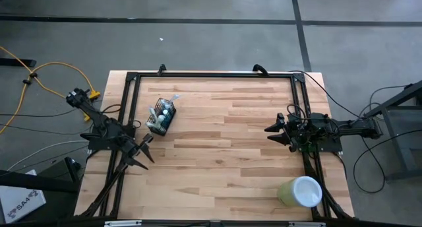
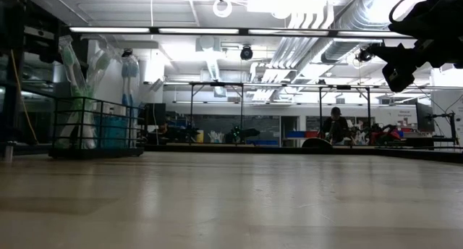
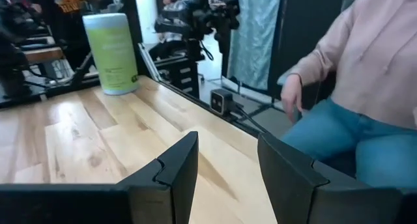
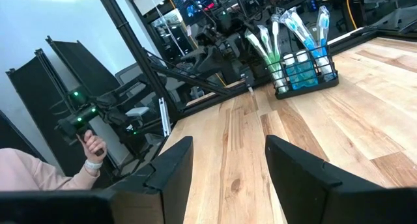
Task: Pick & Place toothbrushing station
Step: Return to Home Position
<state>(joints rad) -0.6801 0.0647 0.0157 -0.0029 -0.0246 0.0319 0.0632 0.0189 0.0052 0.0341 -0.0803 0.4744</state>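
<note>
Upper left of high frame: black wire holder (image 1: 162, 117) upright, toothbrushes (image 4: 266, 47) standing in it; loading looks done; I read this as homing step; left gripper (image 1: 146, 152) just below holder, fingers apart, empty; right gripper (image 1: 271, 134) right of centre, fingers apart, empty; next: pull both back, clear of holder.

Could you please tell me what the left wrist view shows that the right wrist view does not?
Only the left wrist view shows the pale green cup, upright on the table, beyond the open left claw. Only the right wrist view shows the black wire holder with toothbrushes standing in it, beyond the open right claw. Both show the table and a person in pink.
</note>
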